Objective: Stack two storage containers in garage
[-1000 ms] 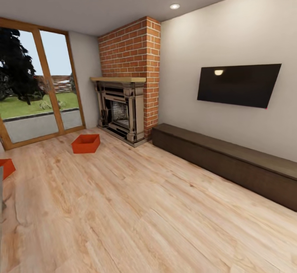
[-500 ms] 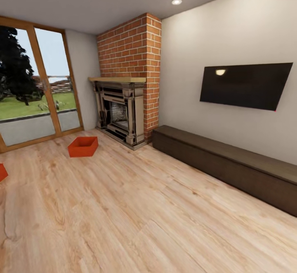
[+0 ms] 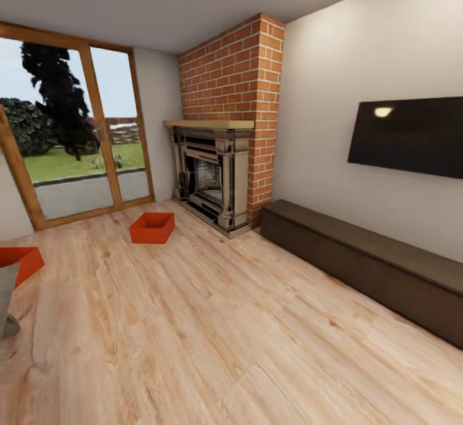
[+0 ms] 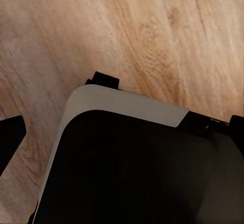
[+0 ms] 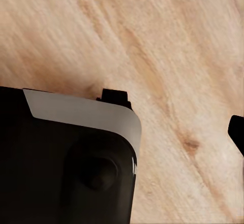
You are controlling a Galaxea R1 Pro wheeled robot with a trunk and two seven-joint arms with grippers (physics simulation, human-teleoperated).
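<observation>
Two orange-red storage containers lie on the light wood plank floor (image 3: 212, 322) of the living room. One storage container (image 3: 152, 228) sits in front of the glass doors, left of the fireplace. The other storage container (image 3: 19, 263) is cut off by the head view's left edge. In the left wrist view my left gripper (image 4: 124, 132) is open, with dark fingertips (image 4: 10, 137) at both picture edges, above the robot's black and white body and bare planks. A single dark fingertip (image 5: 237, 132) of the right gripper sits far out at the right wrist view's edge, nothing in it.
A greyish ornate fireplace (image 3: 212, 177) stands against a brick chimney. A long low dark cabinet (image 3: 366, 261) runs along the right wall under a wall-mounted TV (image 3: 411, 135). Wood-framed glass doors (image 3: 77, 135) are at the back left. A grey object (image 3: 6, 303) pokes in at the left edge.
The head camera has swung left, so everything has shifted right in the picture, and more of the left-edge container shows. The containers themselves have not moved.
</observation>
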